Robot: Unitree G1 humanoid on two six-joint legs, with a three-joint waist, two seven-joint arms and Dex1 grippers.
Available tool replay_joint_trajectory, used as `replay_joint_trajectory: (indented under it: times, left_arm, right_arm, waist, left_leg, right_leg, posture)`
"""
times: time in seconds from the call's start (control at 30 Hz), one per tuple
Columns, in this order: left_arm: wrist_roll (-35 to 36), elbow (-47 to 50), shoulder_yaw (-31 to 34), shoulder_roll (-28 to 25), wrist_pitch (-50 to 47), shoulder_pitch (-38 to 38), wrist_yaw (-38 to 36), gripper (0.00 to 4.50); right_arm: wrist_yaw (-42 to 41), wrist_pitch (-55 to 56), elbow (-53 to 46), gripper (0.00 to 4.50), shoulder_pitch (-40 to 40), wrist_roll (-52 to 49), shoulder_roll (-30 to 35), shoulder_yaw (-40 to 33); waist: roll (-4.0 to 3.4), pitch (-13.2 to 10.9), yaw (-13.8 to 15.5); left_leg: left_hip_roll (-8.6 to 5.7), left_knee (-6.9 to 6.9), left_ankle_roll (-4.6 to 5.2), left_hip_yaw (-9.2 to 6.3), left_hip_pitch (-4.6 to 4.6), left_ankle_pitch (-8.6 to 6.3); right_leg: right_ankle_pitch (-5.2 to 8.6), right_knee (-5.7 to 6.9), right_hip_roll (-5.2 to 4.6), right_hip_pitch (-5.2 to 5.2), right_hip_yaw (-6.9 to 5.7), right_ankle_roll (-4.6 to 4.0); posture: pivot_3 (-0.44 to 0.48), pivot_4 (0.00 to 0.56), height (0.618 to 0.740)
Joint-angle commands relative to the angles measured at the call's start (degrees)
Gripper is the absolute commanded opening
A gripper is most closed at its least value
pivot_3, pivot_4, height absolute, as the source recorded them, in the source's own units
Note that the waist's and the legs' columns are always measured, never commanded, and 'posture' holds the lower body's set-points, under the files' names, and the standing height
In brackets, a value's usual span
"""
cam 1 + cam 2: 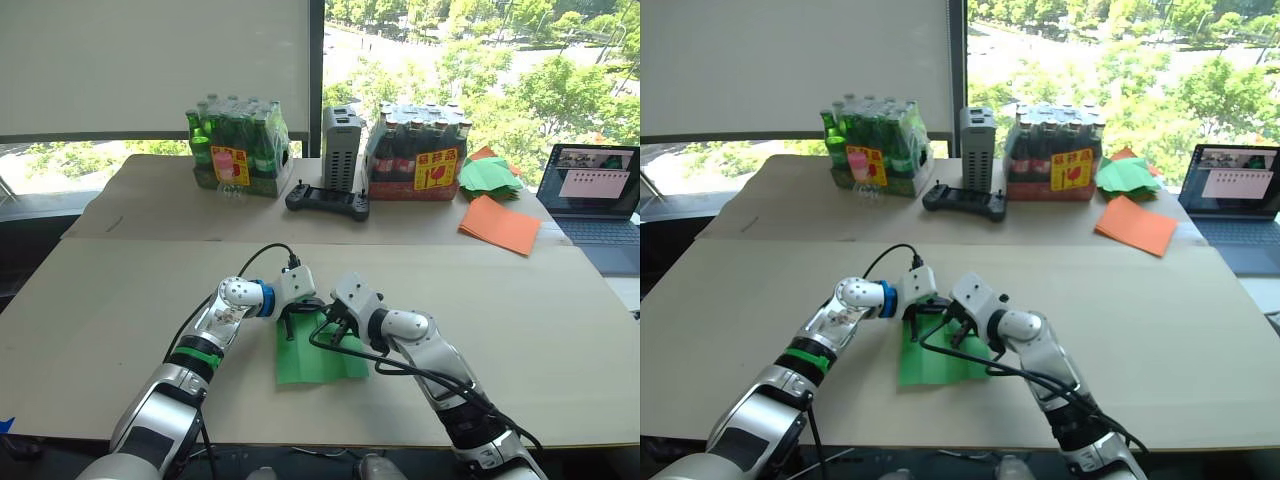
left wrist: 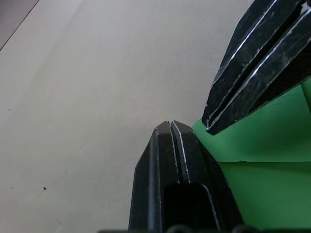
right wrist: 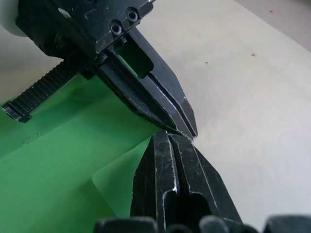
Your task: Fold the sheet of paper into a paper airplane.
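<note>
The bright green sheet of paper (image 1: 312,360) lies flat on the table in front of me, with a crease and a folded-over flap (image 3: 114,174) at its far edge. My left gripper (image 1: 288,328) is shut, its tip (image 2: 170,125) resting at the sheet's far corner. My right gripper (image 1: 328,330) is shut too, its tip (image 3: 167,137) on the folded flap. The two tips nearly touch each other at the paper's edge. I cannot tell whether any paper is pinched between either pair of fingers.
At the table's far side stand a pack of green bottles (image 1: 235,150), a grey box (image 1: 342,148), a black controller (image 1: 327,202) and a pack of dark bottles (image 1: 415,155). Orange sheets (image 1: 500,225), a heap of green folded papers (image 1: 488,175) and a laptop (image 1: 595,190) sit far right.
</note>
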State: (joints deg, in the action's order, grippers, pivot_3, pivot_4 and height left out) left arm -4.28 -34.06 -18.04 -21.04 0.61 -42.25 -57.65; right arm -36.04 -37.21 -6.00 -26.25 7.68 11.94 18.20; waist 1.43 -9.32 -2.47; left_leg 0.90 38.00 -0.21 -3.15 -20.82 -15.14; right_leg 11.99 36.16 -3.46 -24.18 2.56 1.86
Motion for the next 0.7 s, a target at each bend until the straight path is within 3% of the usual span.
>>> replay_joint_trajectory:
  times: [0.03, 0.7]
  left_arm:
    - [-1.00, -0.10, -1.31, 0.33, -0.58, 1.34, -0.91, 0.00]
    - [-1.39, 0.93, -1.76, 0.03, 0.19, 2.03, -1.04, 0.00]
  right_arm:
    - [1.10, 1.21, 0.49, 0.02, -1.24, -0.33, 0.10, 0.28]
    - [1.02, -4.21, 1.97, 0.02, 2.38, -2.04, 2.76, 1.97]
  waist:
    - [0.00, 0.00, 0.00]
    - [-0.02, 0.10, 0.03]
  left_leg:
    - [0.00, 0.00, 0.00, 0.00, 0.00, 0.00]
    - [0.00, 0.00, 0.00, 0.00, 0.05, 0.00]
  right_leg:
    - [0.00, 0.00, 0.00, 0.00, 0.00, 0.00]
    - [0.01, -0.01, 0.00, 0.06, 0.00, 0.01]
  posture:
    - [0.000, 0.150, 0.740]
    - [0.000, 0.150, 0.740]
